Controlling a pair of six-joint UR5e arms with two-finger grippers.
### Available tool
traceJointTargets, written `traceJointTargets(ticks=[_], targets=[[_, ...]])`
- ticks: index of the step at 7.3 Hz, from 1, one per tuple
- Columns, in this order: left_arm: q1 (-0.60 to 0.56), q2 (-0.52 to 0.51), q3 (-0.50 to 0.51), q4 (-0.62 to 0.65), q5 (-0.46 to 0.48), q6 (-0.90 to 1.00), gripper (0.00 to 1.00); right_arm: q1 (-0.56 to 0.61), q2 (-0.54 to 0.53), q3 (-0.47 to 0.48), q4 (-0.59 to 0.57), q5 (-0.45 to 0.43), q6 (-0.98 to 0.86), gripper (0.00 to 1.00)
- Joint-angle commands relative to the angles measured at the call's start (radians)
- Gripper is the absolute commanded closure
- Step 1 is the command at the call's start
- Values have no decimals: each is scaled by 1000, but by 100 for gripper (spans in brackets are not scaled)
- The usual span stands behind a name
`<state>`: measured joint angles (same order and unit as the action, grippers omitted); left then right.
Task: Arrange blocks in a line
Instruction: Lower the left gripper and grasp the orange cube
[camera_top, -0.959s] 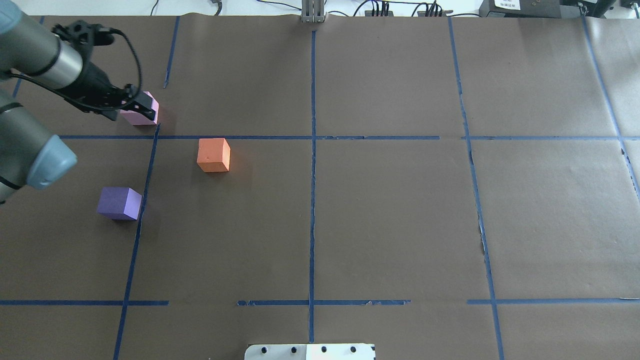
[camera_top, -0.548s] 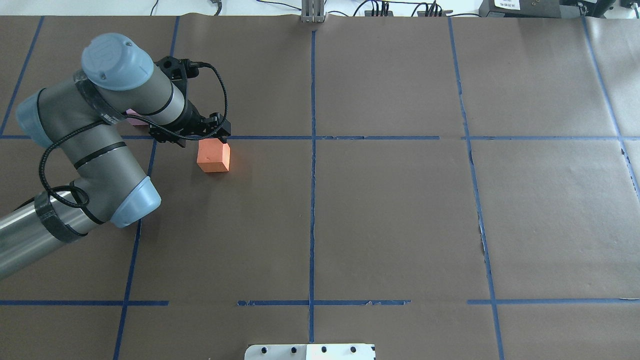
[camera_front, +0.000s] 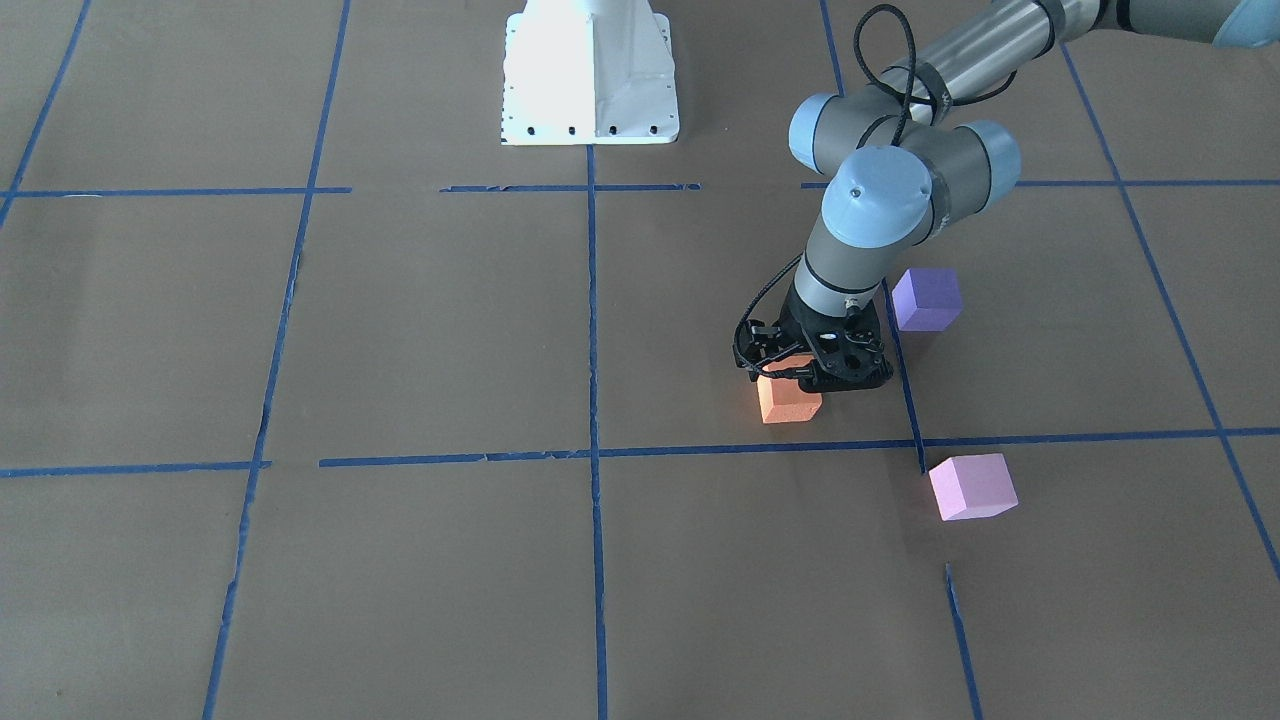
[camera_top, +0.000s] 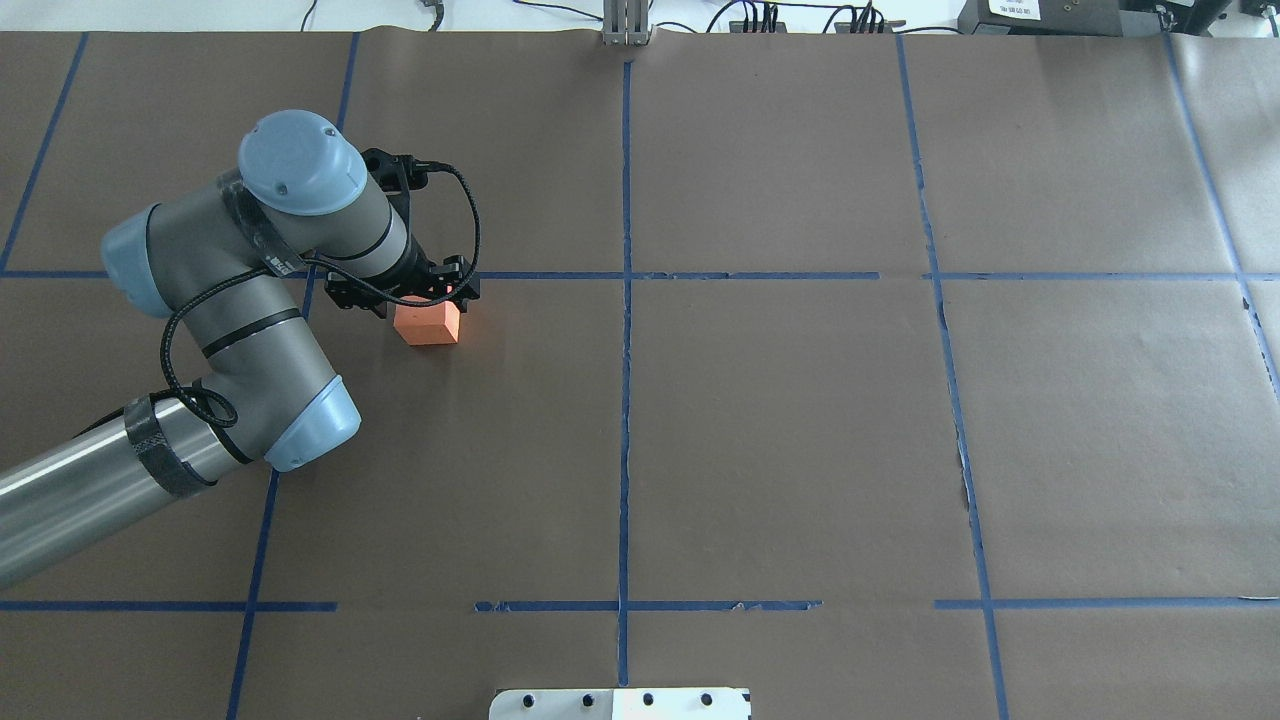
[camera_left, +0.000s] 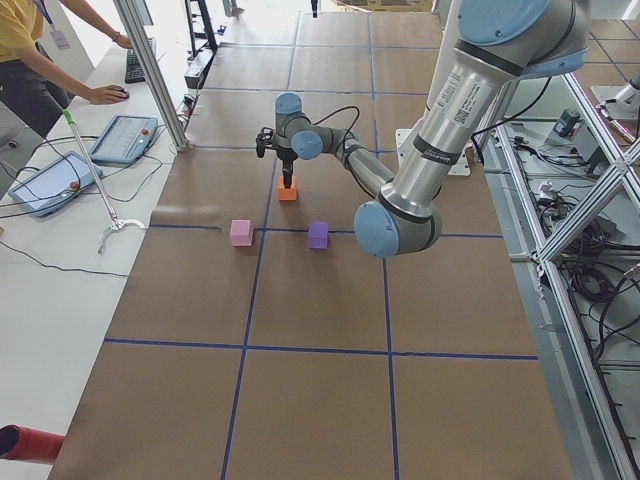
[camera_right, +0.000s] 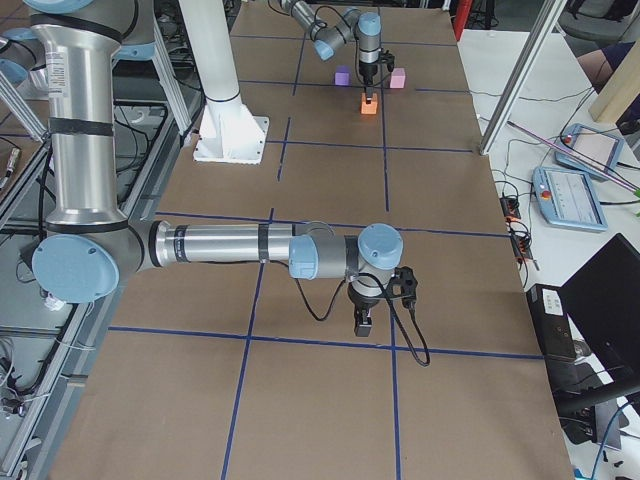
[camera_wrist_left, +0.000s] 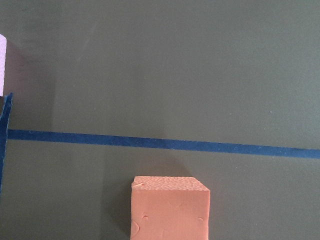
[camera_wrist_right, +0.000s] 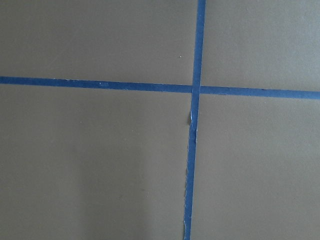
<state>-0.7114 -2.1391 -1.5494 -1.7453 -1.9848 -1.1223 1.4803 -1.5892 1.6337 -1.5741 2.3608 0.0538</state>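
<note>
The orange block (camera_front: 788, 402) lies on the brown table just on the robot's side of a blue tape line. My left gripper (camera_front: 805, 378) hangs straight above it, low over its top, and looks open, with the fingertips partly hidden. In the overhead view the gripper (camera_top: 432, 300) covers the far part of the orange block (camera_top: 428, 326). The purple block (camera_front: 926, 298) and the pink block (camera_front: 972, 487) lie apart on my left side; my arm hides both in the overhead view. My right gripper (camera_right: 362, 325) hangs over bare table far away, and its state cannot be told.
The white robot base (camera_front: 588, 70) stands at the table's near edge. Blue tape lines (camera_top: 624, 300) divide the brown paper into squares. An operator (camera_left: 30, 60) and tablets (camera_left: 120, 135) are on a side table beyond the far edge.
My left arm has swung right from the pink block to the orange block and come down over it. The arm now covers the pink and purple blocks in the overhead view.
</note>
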Motion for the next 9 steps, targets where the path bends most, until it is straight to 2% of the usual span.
traceJointTargets(ticks=[1,3,4,5,6,7,8,9], targets=[[3,-4,47,-9,1,1,0,0,0,0,0,0,0,0],[13,-4,84,-87,-2,-1,3,0,0,0,-1,0,0,0],[13,-8,83,-89,-3,-1,15,0,0,0,0,0,0,0],[13,-10,84,-91,-5,1,42,0,0,0,-1,0,0,0],[13,-10,74,-89,-5,9,78,0,0,0,0,0,1,0],[4,-10,31,-85,-12,16,93,0,0,0,0,0,0,0],[-50,4,-66,-29,-29,22,95,0,0,0,-1,0,0,0],[-122,28,-143,62,-54,121,96,0,0,0,0,0,0,0]])
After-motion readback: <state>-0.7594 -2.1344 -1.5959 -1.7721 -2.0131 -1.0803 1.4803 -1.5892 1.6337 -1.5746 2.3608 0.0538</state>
